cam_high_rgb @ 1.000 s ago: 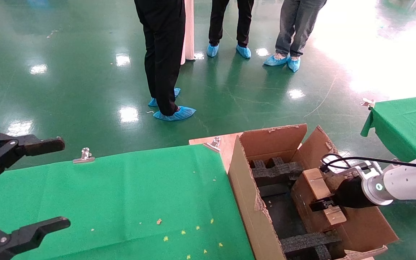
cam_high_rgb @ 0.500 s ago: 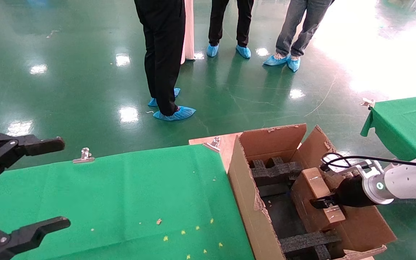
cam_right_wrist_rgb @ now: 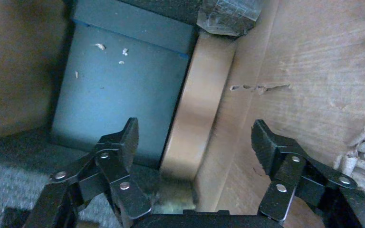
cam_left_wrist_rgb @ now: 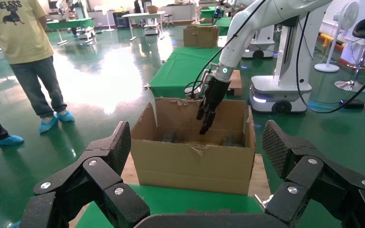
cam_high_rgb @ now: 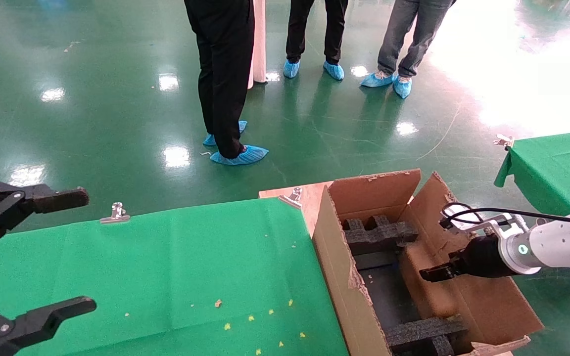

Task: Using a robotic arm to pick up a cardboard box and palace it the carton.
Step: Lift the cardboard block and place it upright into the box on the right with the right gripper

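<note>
A: Start with the biggest thing. Where's the carton point(cam_high_rgb: 344, 277)?

B: Standing open just beside the green table point(cam_high_rgb: 156, 262), flaps up, black foam blocks point(cam_high_rgb: 379, 236) inside.

A: And the cardboard box point(cam_high_rgb: 428, 291)?

B: Inside the carton. It lies against the inner wall on the robot's right, between the foam pieces. In the right wrist view the box point(cam_right_wrist_rgb: 197, 104) shows as a narrow brown face next to that wall, with nothing clamped on it.

A: So the arm let go?

B: Looks that way. The right gripper point(cam_high_rgb: 433, 273) hangs over the carton's opening with its fingers spread wide; the wrist view shows the right gripper point(cam_right_wrist_rgb: 195, 142) with its jaws apart on either side of the box, touching neither side.

A: What's left, then?

B: I'd judge the placing done. What remains is lifting the arm clear of the carton without catching a flap.

A: The other arm?

B: The left gripper point(cam_high_rgb: 27, 257) is parked over the near left edge of the table, fingers wide apart, holding nothing.
</note>
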